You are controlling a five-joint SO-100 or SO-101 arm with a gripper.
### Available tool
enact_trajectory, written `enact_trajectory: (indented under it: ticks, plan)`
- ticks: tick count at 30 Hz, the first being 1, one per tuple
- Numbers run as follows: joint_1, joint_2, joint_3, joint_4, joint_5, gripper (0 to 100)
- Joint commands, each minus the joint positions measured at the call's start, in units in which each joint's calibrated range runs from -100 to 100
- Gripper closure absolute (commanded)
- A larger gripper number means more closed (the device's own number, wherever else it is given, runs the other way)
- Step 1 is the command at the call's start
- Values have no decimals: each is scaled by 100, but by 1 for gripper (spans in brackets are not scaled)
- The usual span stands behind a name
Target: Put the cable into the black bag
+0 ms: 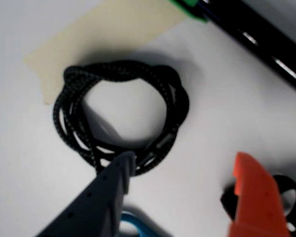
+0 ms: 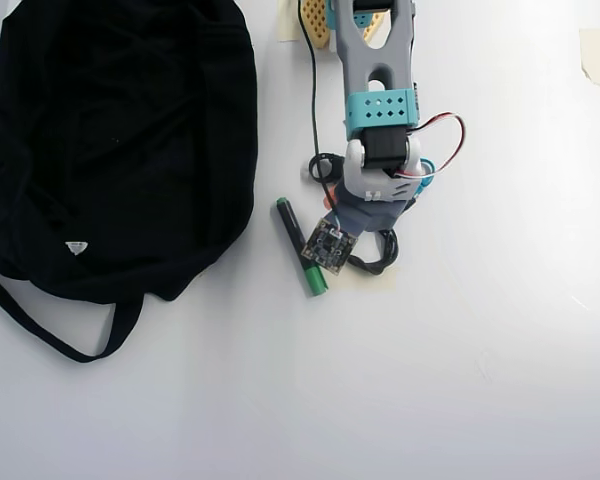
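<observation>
The cable is a black braided cord wound into a loose ring, lying flat on the white table and partly on a strip of beige tape. My gripper is open wide just above it. The grey finger's tip sits at the near edge of the coil, and the orange finger is well off to the right, clear of the cable. In the overhead view the gripper covers most of the cable. The black bag lies flat at the left, apart from the cable.
A black marker with a green cap lies between bag and cable; it also crosses the top right of the wrist view. A small black ring-shaped part lies behind the orange finger. Bits of tape stick to the table.
</observation>
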Motion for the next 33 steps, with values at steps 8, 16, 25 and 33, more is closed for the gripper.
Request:
enact_trajectory:
  ticks: [8,16,25,33]
  plan:
    - [-300,211,-551,36,1,74]
    - [-345,418,-551,-7,-4,74]
    - [-248,733,-614,-33,-4,74]
    - [-203,825,-623,-111,-9,74]
